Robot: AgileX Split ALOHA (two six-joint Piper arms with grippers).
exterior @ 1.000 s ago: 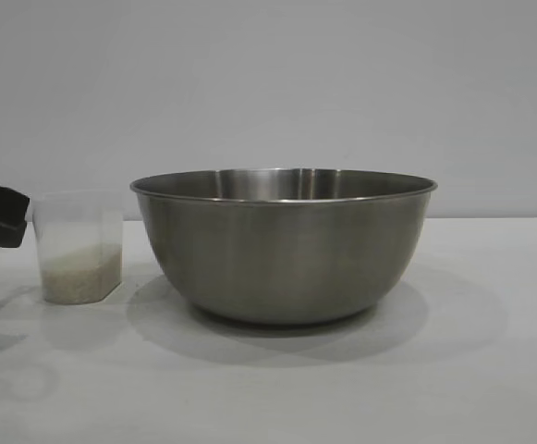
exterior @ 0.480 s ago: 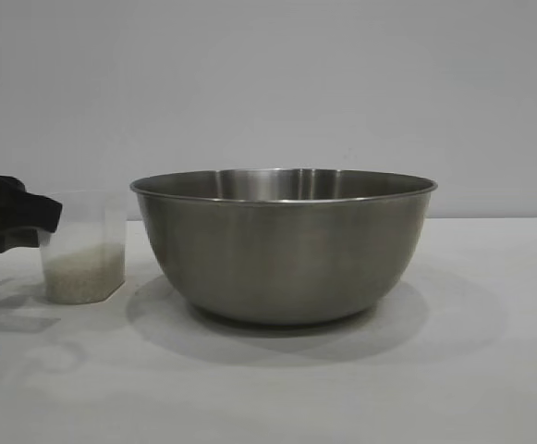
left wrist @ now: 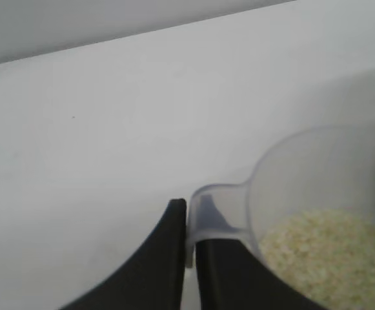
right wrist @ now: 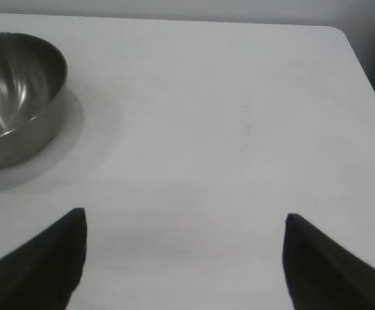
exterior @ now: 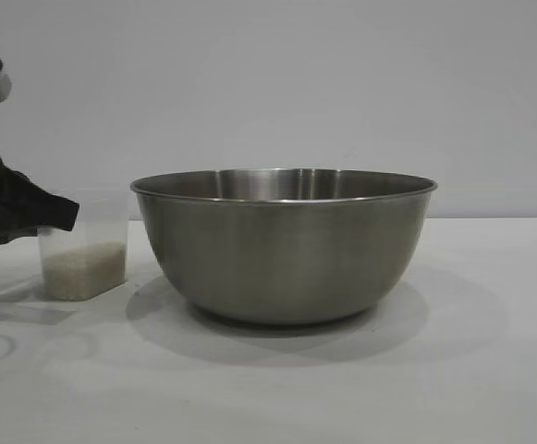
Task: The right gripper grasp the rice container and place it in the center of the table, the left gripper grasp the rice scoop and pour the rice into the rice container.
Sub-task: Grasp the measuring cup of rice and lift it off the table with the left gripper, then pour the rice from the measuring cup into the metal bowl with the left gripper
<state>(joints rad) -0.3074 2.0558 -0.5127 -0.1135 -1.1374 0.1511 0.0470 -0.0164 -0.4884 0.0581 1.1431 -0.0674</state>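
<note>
Scoop [exterior: 83, 259]: clear cup, upright on table [exterior: 453, 370], just left of bowl [exterior: 284, 245]; rice [left wrist: 326, 255] fills its bottom. Left gripper [left wrist: 190, 223]: at exterior view's left edge, fingers pinched onto scoop's loop handle [left wrist: 213, 210]. Bowl: steel, mid-table. Right gripper [right wrist: 184, 258]: jaws wide, holding nothing, over bare table, well apart from bowl.

Rice container [exterior: 284, 245] at the middle of the table [exterior: 471, 370], rice scoop [exterior: 83, 248] just beside it on the left, rice [exterior: 83, 270] inside the scoop, left hand [exterior: 60, 215] at the scoop's rim
</note>
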